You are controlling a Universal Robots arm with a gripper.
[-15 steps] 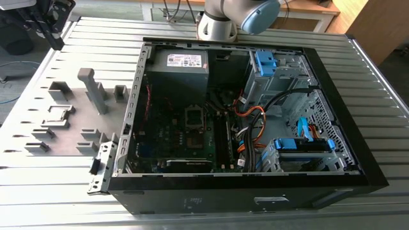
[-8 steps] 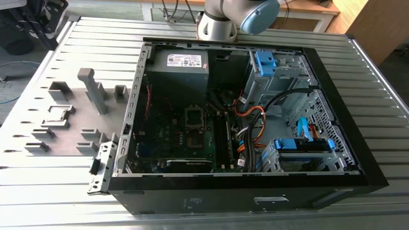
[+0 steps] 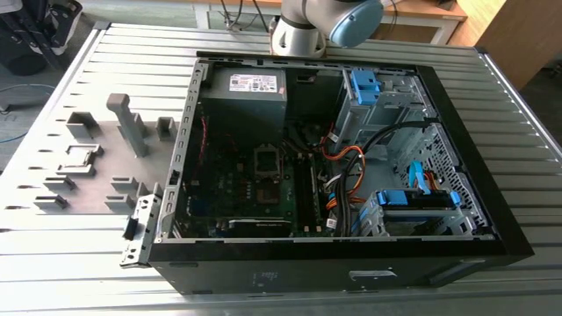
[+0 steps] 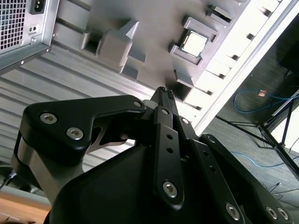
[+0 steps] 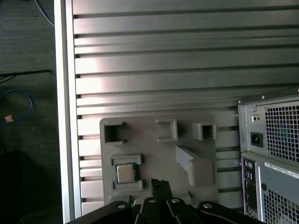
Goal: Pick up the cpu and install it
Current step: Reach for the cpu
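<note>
Resting flat in a raised square nest on the grey fixture plate (image 5: 152, 156), the cpu (image 5: 125, 173) lies with its silvery metal top facing up; in the second wrist view the cpu (image 4: 194, 43) is bordered by short grey walls, an arrangement that appears meant to hold the chip at a known position and orientation while leaving its top and edges open to access from above. The fixture plate sits on the slatted metal counter (image 5: 163, 46) just beside the open computer case (image 3: 351, 273), which lies on its side so that the motherboard (image 3: 255, 191) faces upward and can be reached vertically. The pincer (image 5: 156, 183) hangs above the fixture plate, near the cpu but clearly apart from it; in both wrist views its two fingers are pressed together at the tips and carry nothing. In the second wrist view the pincer (image 4: 164, 92) points toward the plate edge rather than directly at the nest, so it is judged not yet aligned for a grasp. The arm (image 3: 307, 26) enters at the far side of the case in the exterior view. Neither pick-up nor installation has been done
</note>
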